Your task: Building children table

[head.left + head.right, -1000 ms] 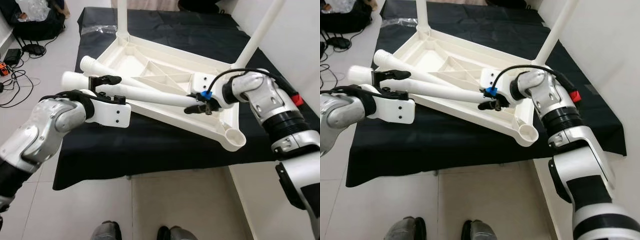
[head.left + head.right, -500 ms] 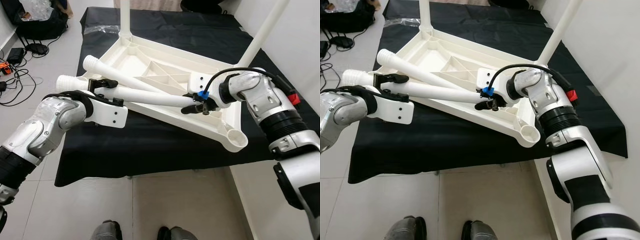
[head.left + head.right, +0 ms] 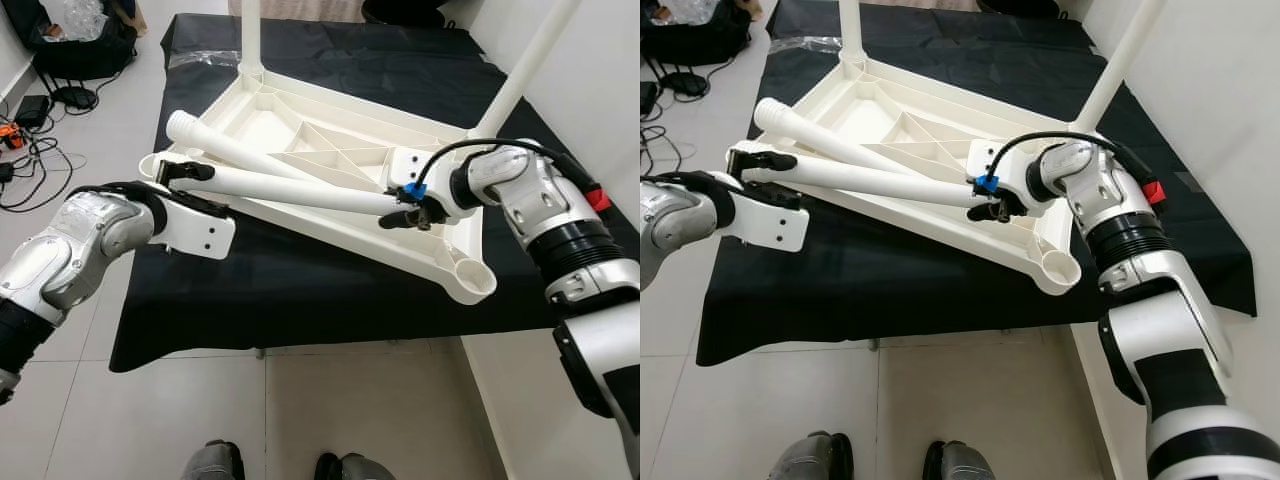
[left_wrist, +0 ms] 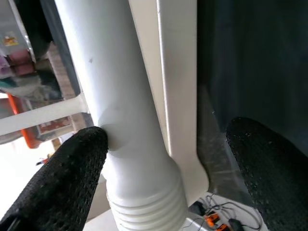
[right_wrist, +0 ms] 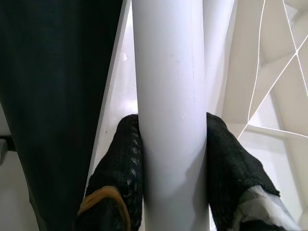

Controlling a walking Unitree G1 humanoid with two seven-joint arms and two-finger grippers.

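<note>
A white table top (image 3: 352,238) lies upside down on a black cloth. Two legs stand upright in its far corners (image 3: 250,35) (image 3: 530,60). A loose white leg (image 3: 300,192) slants across it, over a second loose leg (image 3: 205,138). My right gripper (image 3: 405,212) is shut on the slanting leg's narrow end, with a pad (image 5: 118,168) on each side of the tube (image 5: 168,72). My left gripper (image 3: 188,172) is at the leg's ribbed wide end (image 4: 144,207), by the near-left corner. It is open, and one finger (image 4: 77,163) touches the leg.
An open round socket (image 3: 472,280) sits in the table top's near-right corner. The black cloth (image 3: 250,300) ends just ahead of me above tiled floor. Bags and cables (image 3: 50,90) lie on the floor at left. A white wall (image 3: 600,90) is at right. A person's shoes (image 3: 212,462) are below.
My left gripper has let go of the leg's wide end and moved a little left and down, staying at that end. That end has come down to the table top's near-left corner. The right gripper keeps its hold.
</note>
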